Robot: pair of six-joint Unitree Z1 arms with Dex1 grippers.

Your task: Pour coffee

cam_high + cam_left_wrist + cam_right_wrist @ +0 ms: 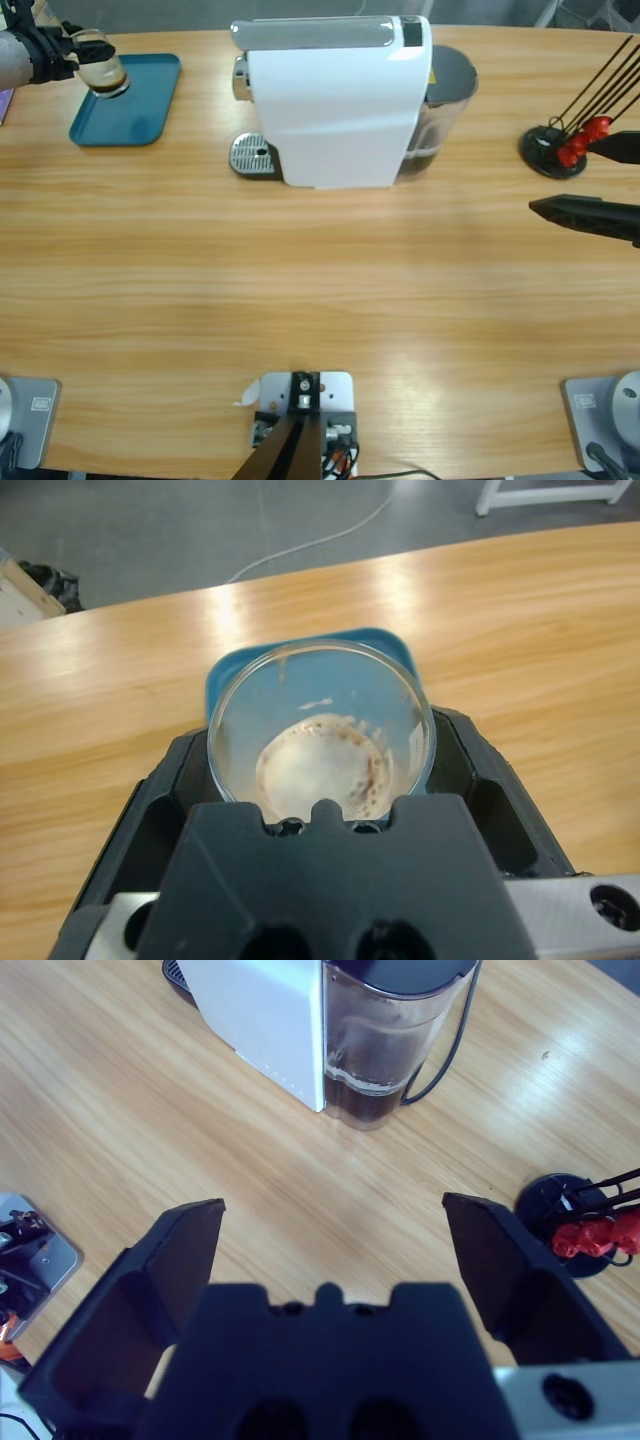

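My left gripper is shut on a clear glass cup and holds it over the blue tray at the table's far left. Looking down the left wrist view, the glass cup sits between the jaws, and the coffee shows as pale tan foam with a brown ring at its bottom, above the blue tray. My right gripper stands open with nothing between its jaws, over bare wood at the right edge.
A white coffee machine stands at the back middle, with its drip grate on the left and a dark water tank on the right. A black stand with thin rods and red pieces sits at the right.
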